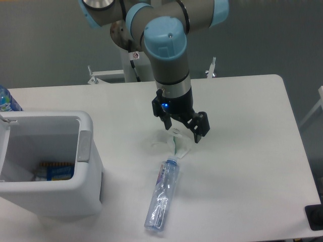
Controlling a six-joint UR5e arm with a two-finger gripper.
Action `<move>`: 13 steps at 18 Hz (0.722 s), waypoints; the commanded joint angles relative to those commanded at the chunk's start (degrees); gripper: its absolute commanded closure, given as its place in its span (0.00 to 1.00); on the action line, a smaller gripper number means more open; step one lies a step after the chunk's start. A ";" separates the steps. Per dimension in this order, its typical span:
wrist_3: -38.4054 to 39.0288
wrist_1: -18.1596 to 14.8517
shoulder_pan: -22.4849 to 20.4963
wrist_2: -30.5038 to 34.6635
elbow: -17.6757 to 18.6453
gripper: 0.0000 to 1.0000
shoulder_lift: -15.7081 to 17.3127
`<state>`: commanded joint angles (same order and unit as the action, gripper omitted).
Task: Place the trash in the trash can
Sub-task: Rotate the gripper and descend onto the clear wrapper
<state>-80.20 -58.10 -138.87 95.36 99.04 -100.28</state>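
The trash shows as two pieces on the white table. A small crumpled whitish wrapper (165,142) with a green streak lies near the middle. Just in front of it lies a long crushed clear bottle (162,196) with a pale label, its cap end towards the wrapper. My gripper (182,128) hangs well above the table, directly over the wrapper's far right part. It is open, its black fingers (199,132) spread on either side, with nothing between them. The trash can (87,146), a boxy white bin with a grey latch tab, stands open-topped at the left front.
A bottle with a bright blue label (6,101) peeks in at the far left edge behind the bin. Inside the bin lies some blue and orange packaging (54,171). A black object (315,217) sits at the table's front right corner.
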 joint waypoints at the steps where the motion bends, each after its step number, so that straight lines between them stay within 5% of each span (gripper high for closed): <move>1: -3.70 0.00 0.00 1.31 0.79 0.00 0.00; 13: -13.23 0.35 -0.09 5.79 8.36 0.00 -4.12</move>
<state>-93.43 -57.74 -138.96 101.15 107.40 -104.40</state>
